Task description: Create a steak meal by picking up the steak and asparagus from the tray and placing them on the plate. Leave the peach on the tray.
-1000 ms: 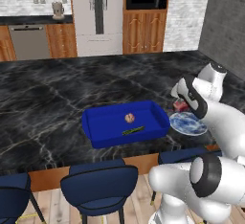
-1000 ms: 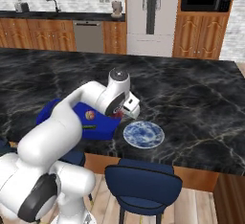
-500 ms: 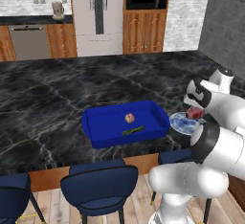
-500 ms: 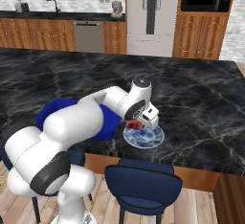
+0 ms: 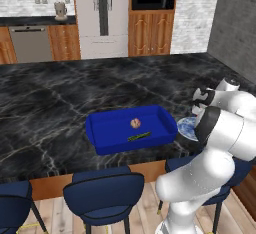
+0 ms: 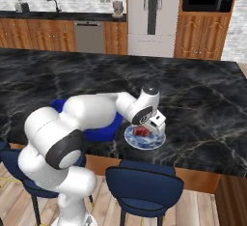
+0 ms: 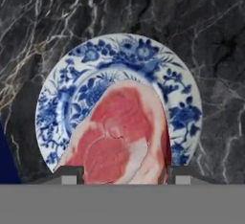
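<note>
The reddish-pink steak (image 7: pixel 122 132) sits between my two finger tips, and my gripper (image 7: pixel 125 174) is shut on it just above the blue-patterned plate (image 7: pixel 186 103). From the right base view the steak (image 6: pixel 141 131) hangs low over the plate (image 6: pixel 155 143) under the gripper (image 6: pixel 148 125). The blue tray (image 5: pixel 100 128) stands left of the plate (image 5: pixel 186 127) and holds the peach (image 5: pixel 135 123) and the dark green asparagus (image 5: pixel 139 137).
Tray and plate stand near the front edge of a black marble counter (image 5: pixel 45 103). Blue stools (image 6: pixel 144 181) line up below that edge. A corner of the tray (image 7: pixel 4 165) shows left of the plate in the hand view.
The arm has swung right from the tray's edge to over the plate, carrying the steak and lowering it toward the plate.
</note>
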